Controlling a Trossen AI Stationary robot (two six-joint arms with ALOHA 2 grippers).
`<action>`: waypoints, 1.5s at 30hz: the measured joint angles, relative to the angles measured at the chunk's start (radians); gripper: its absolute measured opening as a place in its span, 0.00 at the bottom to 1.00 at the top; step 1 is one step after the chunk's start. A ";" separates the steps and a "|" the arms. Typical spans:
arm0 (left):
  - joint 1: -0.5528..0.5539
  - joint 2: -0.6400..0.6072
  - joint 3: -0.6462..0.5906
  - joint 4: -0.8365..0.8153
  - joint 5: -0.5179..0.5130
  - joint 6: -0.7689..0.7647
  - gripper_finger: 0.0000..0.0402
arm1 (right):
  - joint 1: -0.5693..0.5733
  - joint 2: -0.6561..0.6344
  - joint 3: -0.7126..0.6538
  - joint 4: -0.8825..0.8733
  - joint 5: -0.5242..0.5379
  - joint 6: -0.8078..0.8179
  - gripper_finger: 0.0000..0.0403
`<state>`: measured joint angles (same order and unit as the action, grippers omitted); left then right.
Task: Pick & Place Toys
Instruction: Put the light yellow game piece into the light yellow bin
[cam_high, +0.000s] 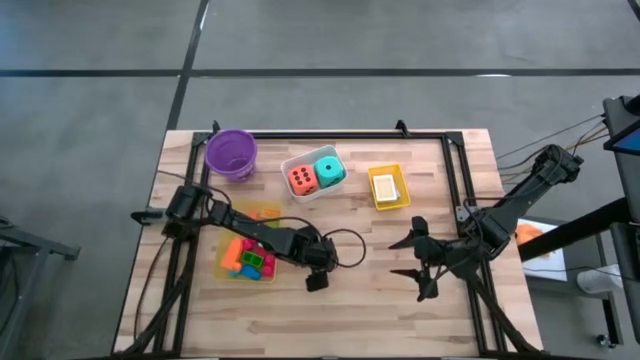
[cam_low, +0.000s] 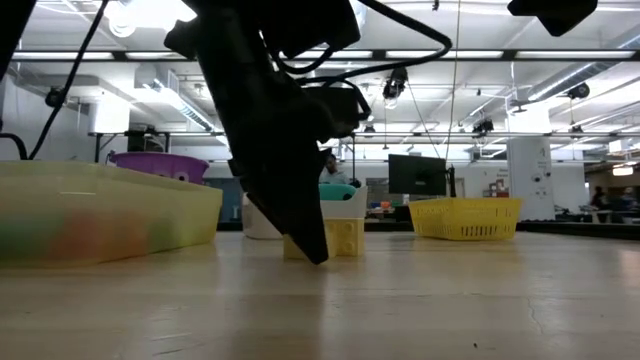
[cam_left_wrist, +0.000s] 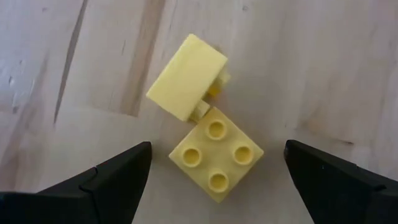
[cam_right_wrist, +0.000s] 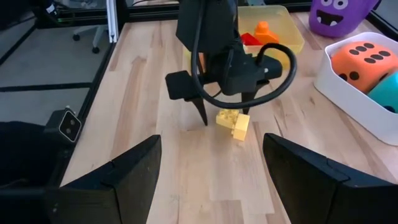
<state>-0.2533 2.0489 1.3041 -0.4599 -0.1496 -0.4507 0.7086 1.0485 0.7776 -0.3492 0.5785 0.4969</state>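
Observation:
Two pale yellow blocks lie together on the bare wood. One sits studs up (cam_left_wrist: 216, 155); the other (cam_left_wrist: 188, 76) lies tipped on its side against it. They also show in the right wrist view (cam_right_wrist: 234, 122) and the low view (cam_low: 346, 238). My left gripper (cam_left_wrist: 217, 146) is open and points down over them, one finger on either side of the studs-up block and apart from it; in the high view it (cam_high: 318, 265) hides the blocks. My right gripper (cam_high: 420, 262) is open and empty to the right, clear of them.
A clear yellow tray (cam_high: 232, 268) holding several bright blocks stands just left of my left gripper. At the back are a purple bowl (cam_high: 231, 153), a white tray (cam_high: 296, 160) with an orange and a teal die, and a yellow tray (cam_high: 388, 203) with a card.

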 joint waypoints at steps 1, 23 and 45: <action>0.000 0.002 0.000 -0.002 -0.001 0.001 0.91 | 0.000 0.000 0.000 0.000 0.000 0.000 0.69; 0.011 0.019 0.030 -0.117 0.011 -0.551 0.76 | 0.000 0.000 0.000 0.017 -0.001 0.008 0.69; 0.011 0.026 0.082 -0.189 0.024 -0.307 0.31 | 0.000 0.000 0.000 0.019 -0.001 0.008 0.69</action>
<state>-0.2428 2.0747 1.3861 -0.6493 -0.1253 -0.7581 0.7090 1.0485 0.7776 -0.3302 0.5774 0.5049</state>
